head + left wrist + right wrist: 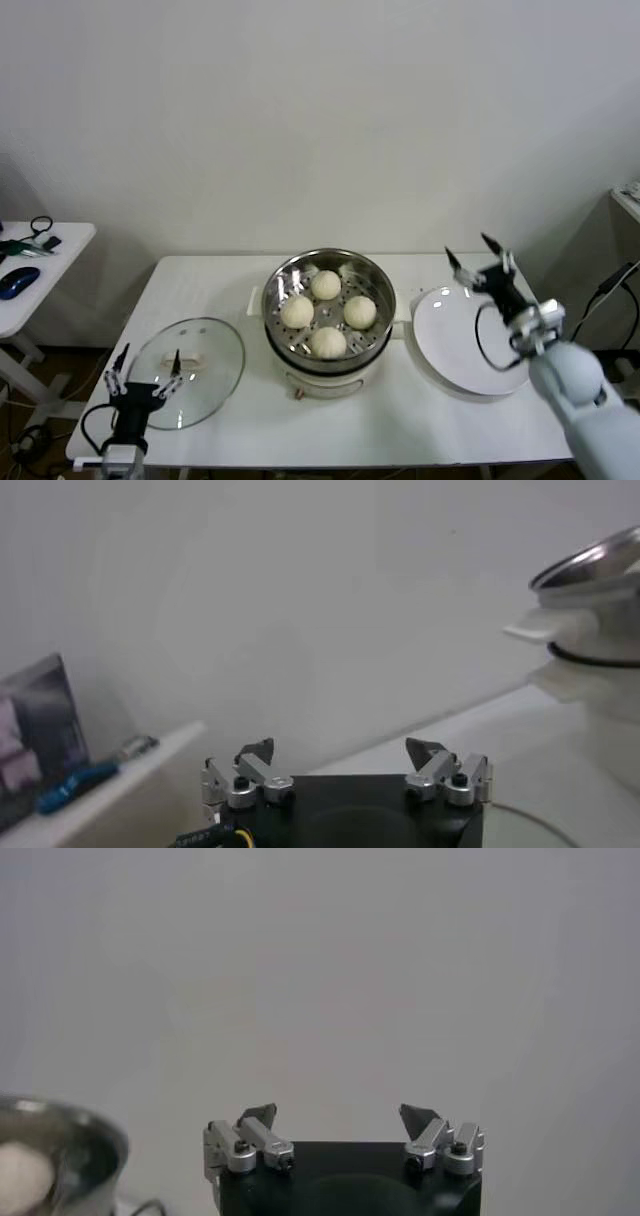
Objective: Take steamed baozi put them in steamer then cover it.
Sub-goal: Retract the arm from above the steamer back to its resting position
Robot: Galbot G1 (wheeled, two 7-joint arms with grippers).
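All four steamed baozi already sit in the steamer, so the cover is what remains. It lies flat just ahead of the left gripper, whose fingers are spread with nothing between them. The glass is probably heavy, slippery and fragile; its cream handle is the safe grip. The right gripper, also spread, hovers over the white plate.
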